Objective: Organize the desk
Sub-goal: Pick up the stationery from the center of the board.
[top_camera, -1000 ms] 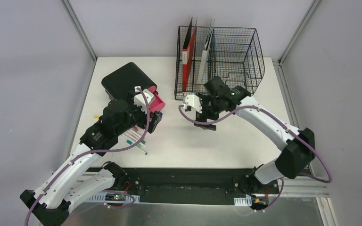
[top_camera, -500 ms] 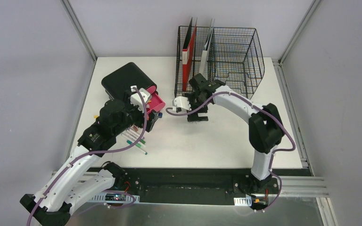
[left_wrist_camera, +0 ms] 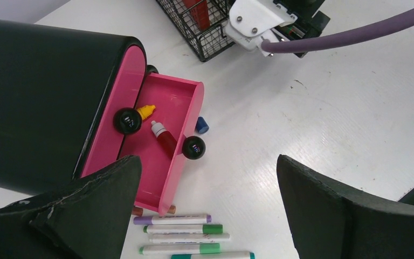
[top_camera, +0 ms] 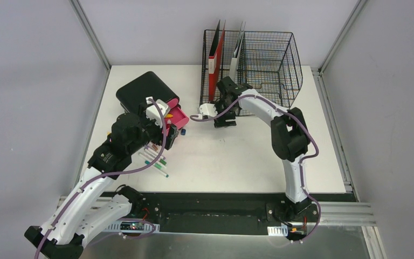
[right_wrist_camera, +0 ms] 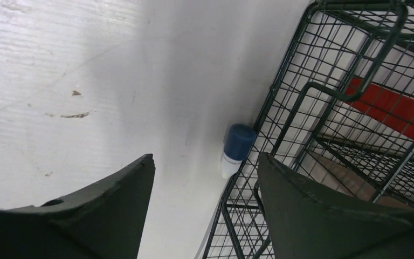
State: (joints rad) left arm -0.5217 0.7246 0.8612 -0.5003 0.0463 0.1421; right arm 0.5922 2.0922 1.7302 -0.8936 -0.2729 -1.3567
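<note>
The desk (top_camera: 248, 162) is a white tabletop. At its left a black box (top_camera: 143, 91) has its pink drawer (left_wrist_camera: 164, 162) pulled out, with a red bottle (left_wrist_camera: 164, 139) and a yellow-tipped one (left_wrist_camera: 146, 111) inside. Several markers (left_wrist_camera: 188, 234) lie in a row in front of the drawer. My left gripper (left_wrist_camera: 207, 162) hovers open above the drawer and markers, holding nothing. My right gripper (right_wrist_camera: 206, 157) is open and low at the wire rack's front left corner. A small blue-capped bottle (right_wrist_camera: 236, 148) lies against the rack's base just ahead of its fingertips.
The black wire rack (top_camera: 269, 59) stands at the back with a red folder (top_camera: 215, 65) and a grey one upright in its left slots. A blue-capped item (left_wrist_camera: 201, 125) lies on the desk beside the drawer. Grey walls and aluminium rails surround the desk.
My right arm has swung left and back to the rack's front left corner, and its jaws have narrowed somewhat. The left arm has shifted slightly.
</note>
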